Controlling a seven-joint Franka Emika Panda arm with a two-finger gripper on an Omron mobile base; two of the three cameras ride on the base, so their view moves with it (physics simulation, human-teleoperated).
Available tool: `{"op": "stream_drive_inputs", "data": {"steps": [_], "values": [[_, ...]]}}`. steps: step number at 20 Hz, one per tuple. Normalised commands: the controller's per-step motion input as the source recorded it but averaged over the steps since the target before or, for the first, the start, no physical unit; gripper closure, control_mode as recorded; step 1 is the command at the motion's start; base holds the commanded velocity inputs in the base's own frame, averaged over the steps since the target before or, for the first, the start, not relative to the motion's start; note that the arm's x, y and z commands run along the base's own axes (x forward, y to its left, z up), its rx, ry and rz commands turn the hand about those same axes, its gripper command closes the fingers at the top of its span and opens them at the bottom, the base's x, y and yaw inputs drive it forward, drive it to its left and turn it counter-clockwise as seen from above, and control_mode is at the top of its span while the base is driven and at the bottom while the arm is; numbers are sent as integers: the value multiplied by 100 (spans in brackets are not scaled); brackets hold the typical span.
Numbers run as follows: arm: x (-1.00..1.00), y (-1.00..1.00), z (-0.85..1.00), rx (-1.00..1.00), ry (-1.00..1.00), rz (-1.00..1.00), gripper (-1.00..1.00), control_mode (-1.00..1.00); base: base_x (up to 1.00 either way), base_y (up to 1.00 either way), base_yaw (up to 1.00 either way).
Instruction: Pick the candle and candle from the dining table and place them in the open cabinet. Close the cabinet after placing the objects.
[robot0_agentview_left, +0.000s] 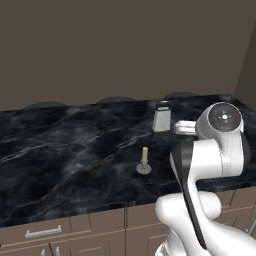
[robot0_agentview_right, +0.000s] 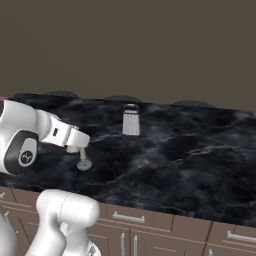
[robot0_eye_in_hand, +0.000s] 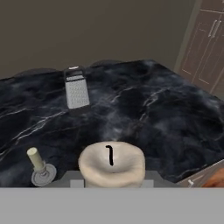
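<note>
Hand view has the stub candle (robot0_eye_in_hand: 112, 164) sitting right in my gripper (robot0_eye_in_hand: 112, 181), jaws pinched on its sides, up off the dining table (robot0_eye_in_hand: 175, 118). Feels like a light, waxy, slightly slick lump, so a mid-body squeeze is enough. Stick candle (robot0_eye_in_hand: 38, 165) waits on the table near the box grater (robot0_eye_in_hand: 77, 89); I'd grab the stem low, just above the dish.
</note>
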Motion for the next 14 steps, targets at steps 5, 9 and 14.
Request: {"op": "stream_drive_inputs", "data": {"steps": [5,9,14], "values": [[0,9,0,0,0,0,100,-100,0,0,0],[0,0,0,0,0,0,100,-100,0,0,0],[0,0,0,0,0,0,100,100,0,1,-1]]}}
